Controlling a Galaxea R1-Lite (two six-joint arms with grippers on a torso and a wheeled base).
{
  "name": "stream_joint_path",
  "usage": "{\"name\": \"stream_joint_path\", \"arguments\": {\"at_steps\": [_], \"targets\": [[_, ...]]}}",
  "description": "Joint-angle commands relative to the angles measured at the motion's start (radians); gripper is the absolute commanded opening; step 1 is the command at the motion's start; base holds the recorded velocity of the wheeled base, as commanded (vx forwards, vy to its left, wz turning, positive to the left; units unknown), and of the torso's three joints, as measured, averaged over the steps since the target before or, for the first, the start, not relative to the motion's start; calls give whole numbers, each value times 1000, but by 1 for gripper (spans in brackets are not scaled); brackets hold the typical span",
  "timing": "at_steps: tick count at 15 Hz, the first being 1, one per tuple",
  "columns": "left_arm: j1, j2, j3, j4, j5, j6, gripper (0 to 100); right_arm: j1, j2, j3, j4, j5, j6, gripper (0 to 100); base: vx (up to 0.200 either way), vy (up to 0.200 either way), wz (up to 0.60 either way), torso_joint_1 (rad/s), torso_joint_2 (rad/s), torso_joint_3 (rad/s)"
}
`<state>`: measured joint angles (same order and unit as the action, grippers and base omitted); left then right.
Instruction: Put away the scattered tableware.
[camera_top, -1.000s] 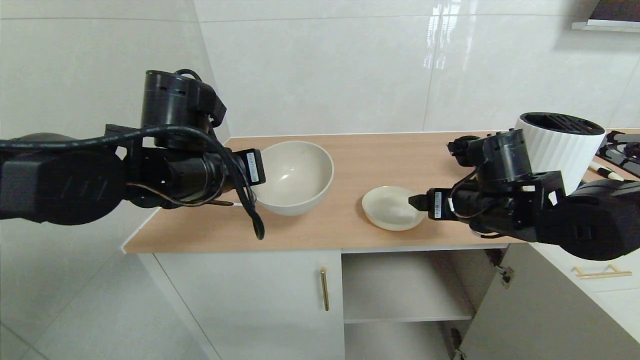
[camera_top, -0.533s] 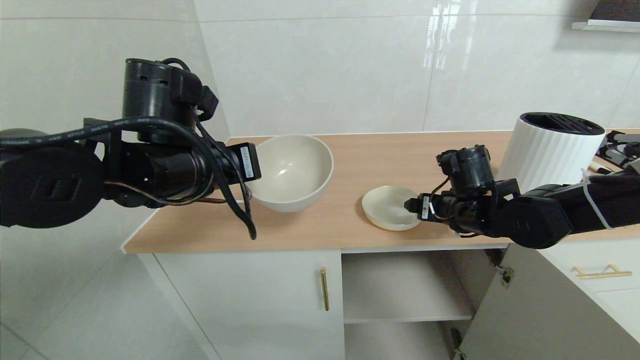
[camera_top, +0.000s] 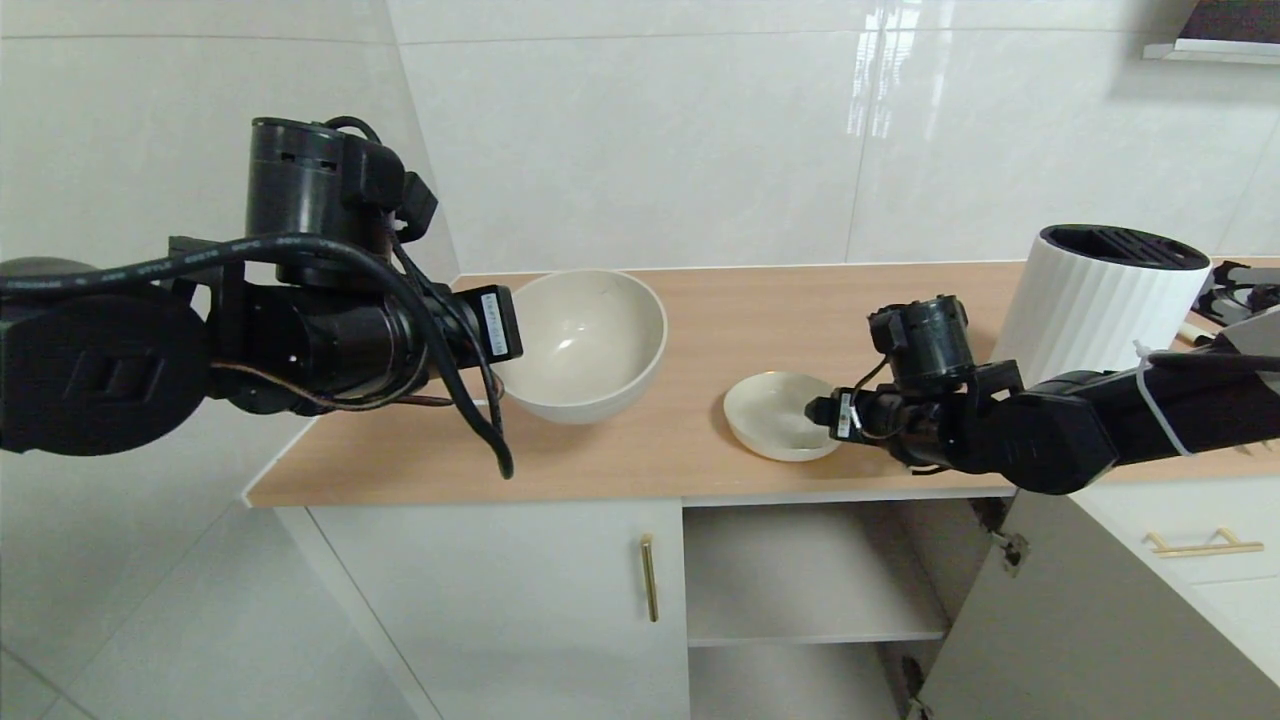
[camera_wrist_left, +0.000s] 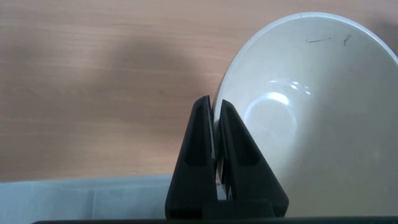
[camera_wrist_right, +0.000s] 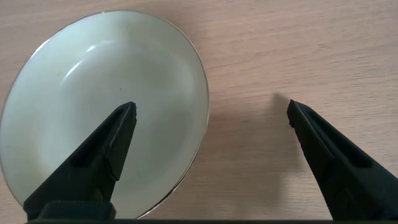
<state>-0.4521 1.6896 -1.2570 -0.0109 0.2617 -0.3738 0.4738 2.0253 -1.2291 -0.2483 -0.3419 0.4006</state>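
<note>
The left gripper (camera_wrist_left: 214, 106) is clenched on the left rim of a deep, glossy cream bowl (camera_top: 590, 340) at the left end of the wooden counter (camera_top: 700, 300). To its right, near the counter's front edge, lies a small shallow cream dish (camera_wrist_right: 93, 112) with a thin gold rim. The right gripper (camera_wrist_right: 211, 112) hangs spread wide across the dish's right edge, grasping nothing.

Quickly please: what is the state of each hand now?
Left hand: closed on the rim of the large white ceramic bowl.
Right hand: open, astride the rim of the small white saucer, holding nothing.
</note>
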Motion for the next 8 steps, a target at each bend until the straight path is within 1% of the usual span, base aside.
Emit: {"name": "stream_joint_path", "arguments": {"at_steps": [1,2,3,8], "targets": [[0,-1,-1,-1,1,0,0,2,6,-1,0,0,0,100,0,0,0,0,0,0],[0,1,-1,0,-1,0,0,2,6,-1,0,0,0,100,0,0,0,0,0,0],[0,1,-1,-1,-1,0,0,2,6,-1,0,0,0,0,0,0,0,0,0,0],[0,2,-2,0,-2,0,0,2,0,3,0,1,1,0,0,0,0,0,0,0]]}}
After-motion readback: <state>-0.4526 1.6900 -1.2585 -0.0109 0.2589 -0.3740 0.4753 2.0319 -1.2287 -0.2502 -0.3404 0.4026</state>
